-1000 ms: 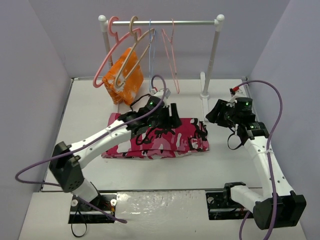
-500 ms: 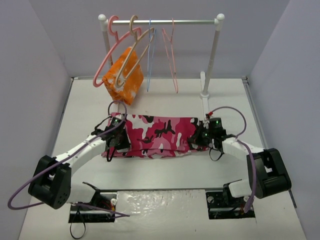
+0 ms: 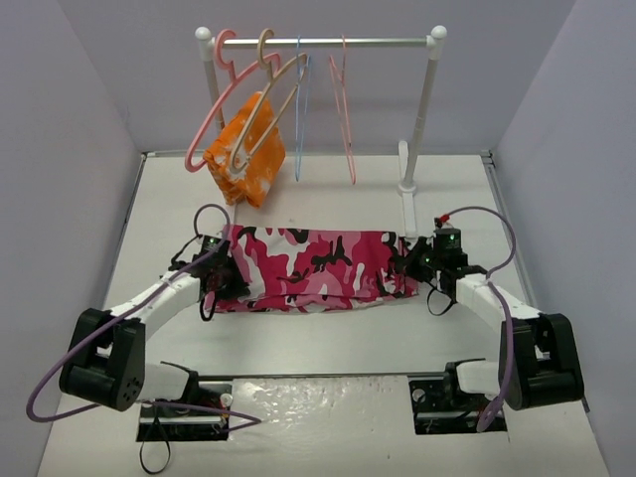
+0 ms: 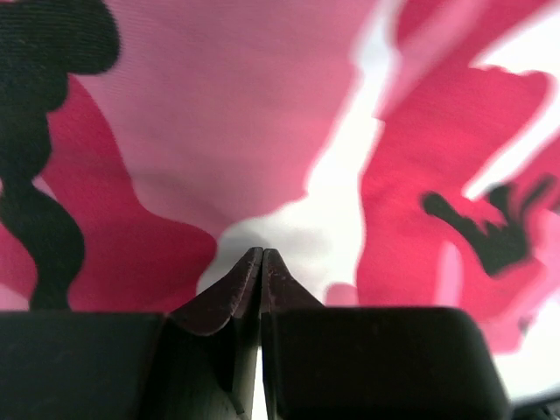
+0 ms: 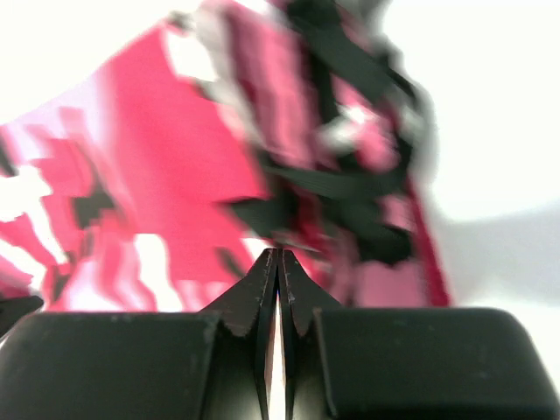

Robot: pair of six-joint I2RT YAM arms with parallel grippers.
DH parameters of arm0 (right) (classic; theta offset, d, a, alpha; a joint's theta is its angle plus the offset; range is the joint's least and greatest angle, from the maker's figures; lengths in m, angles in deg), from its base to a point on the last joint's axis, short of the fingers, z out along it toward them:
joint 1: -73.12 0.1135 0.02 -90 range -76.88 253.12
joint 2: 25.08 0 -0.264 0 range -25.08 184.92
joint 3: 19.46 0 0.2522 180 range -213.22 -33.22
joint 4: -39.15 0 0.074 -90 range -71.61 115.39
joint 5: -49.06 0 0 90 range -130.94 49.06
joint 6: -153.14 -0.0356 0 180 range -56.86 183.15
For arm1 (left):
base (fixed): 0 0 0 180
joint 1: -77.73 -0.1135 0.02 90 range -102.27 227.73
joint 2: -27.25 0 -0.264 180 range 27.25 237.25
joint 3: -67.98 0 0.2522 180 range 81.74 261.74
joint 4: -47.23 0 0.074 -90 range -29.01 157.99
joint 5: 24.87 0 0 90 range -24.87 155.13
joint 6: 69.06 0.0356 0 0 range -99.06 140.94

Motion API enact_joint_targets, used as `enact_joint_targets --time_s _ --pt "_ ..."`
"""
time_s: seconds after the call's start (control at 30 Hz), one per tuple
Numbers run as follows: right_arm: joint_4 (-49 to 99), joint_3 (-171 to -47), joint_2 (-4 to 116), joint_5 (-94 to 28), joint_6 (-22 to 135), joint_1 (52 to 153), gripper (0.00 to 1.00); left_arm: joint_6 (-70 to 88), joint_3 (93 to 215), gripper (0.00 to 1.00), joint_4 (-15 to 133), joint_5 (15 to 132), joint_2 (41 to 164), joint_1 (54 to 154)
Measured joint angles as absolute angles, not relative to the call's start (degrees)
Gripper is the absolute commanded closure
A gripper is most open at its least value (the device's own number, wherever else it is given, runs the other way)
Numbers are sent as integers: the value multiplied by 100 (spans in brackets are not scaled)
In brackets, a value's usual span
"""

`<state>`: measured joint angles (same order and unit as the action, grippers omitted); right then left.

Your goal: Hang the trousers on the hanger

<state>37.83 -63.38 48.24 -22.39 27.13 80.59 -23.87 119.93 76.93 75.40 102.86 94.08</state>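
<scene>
The grey-walled room [image 3: 89, 99] closes in on three sides and the white bench [image 3: 328, 343] fills its floor, bare apart from the trousers [image 3: 313, 270], which lie spread crosswise in the middle as a folded band of pink, red, white and black camouflage. A clothes rail [image 3: 328, 44] stands at the far edge of the bench, and the hanger [image 3: 284, 85], beige and thick-framed, hangs tilted on it beside a thick pink hanger [image 3: 204, 139] and an orange-and-white cloth [image 3: 248, 149], well apart from the trousers. The step in hand looks like the pickup: the left pincer [image 4: 262, 255] sits at the left end of the band and the right pincer [image 5: 278, 255] at the right end, each closed tight with printed cloth right at its tips, so both seem to be pinching the fabric. The next move calls for lifting both ends together, keeping the band level and taut, then carrying it back toward the hanger's crossbar without catching the neighbouring hangers
</scene>
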Motion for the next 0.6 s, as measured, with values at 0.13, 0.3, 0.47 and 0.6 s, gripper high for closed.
enact_joint_targets --time_s 0.13,0.3,0.47,0.6 --pt "3804 -6856 4630 -2089 2844 8509 94 -2222 12377 99 7867 7732 9888 9206" --pt "4311 -7230 4936 -1602 2789 9370 94 -1993 12922 100 7762 7914 10068 8724" --pt "5104 -7459 6010 -1280 2604 10354 99 -1946 12735 100 7620 7971 10544 8364" --pt "5672 -7478 6865 -1057 2581 10937 100 -1953 12412 100 7585 7965 10774 8229"
